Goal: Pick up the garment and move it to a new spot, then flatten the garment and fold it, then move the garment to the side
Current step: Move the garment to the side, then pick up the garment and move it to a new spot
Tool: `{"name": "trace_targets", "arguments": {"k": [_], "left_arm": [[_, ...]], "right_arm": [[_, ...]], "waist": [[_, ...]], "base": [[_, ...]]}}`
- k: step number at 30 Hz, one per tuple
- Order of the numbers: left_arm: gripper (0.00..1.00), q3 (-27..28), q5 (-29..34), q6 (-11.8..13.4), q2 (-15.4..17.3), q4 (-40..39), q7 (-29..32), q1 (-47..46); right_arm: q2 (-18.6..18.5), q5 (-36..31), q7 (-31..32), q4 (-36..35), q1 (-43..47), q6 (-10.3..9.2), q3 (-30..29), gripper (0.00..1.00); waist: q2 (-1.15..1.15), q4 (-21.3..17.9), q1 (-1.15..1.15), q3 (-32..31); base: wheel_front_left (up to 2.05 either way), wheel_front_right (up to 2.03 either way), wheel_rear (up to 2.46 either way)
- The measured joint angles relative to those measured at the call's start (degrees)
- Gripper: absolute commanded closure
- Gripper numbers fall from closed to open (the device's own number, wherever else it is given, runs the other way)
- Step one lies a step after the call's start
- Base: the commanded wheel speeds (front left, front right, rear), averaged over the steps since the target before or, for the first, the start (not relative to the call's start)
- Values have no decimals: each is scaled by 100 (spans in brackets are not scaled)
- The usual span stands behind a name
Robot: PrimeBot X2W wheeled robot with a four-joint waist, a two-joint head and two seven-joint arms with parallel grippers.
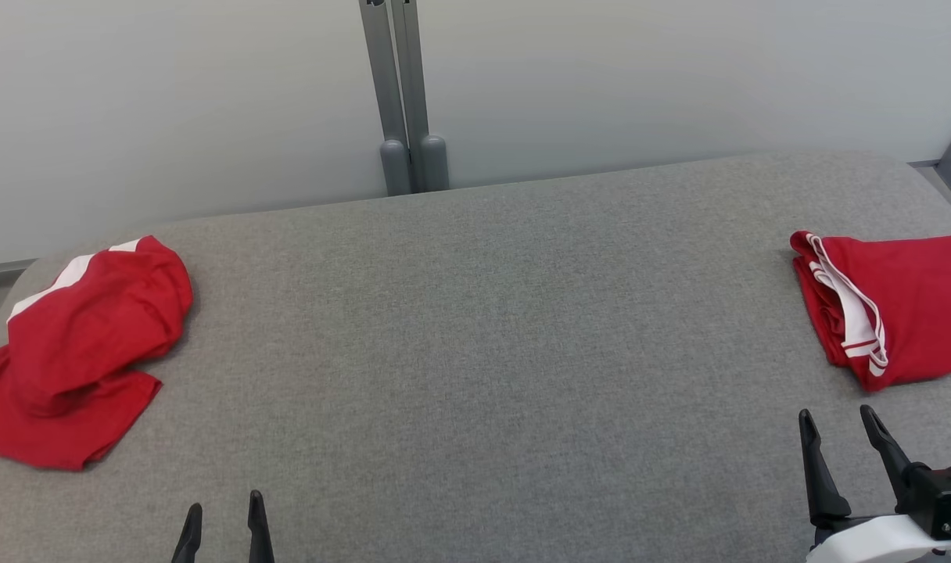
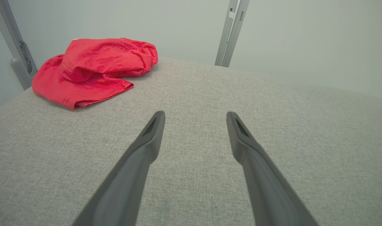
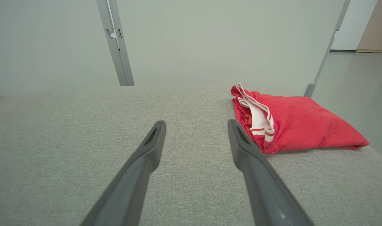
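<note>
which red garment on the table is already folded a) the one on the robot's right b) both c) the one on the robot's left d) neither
a, the right garment lies as a flat, squared-off folded stack, while the left garment is a crumpled heap.

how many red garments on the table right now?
2. A crumpled garment lies near the left edge of the table; a folded garment with white trim lies near its right edge. None appears hidden.
</note>
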Motion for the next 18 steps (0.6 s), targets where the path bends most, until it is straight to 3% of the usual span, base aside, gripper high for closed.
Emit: {"name": "trace_targets", "arguments": {"k": [10, 18], "left_arm": [[0, -49, 8, -16, 0, -48, 0, -35], [0, 33, 34, 14, -2, -90, 0, -114]], "right_arm": [[-31, -1, 0, -23, 0, 0, 15, 0], [-19, 27, 0, -105, 63, 0, 257, 0]], "waist": [[0, 114, 0, 10], [0, 642, 0, 9]], "base": [[0, 0, 0], [0, 0, 0]]}}
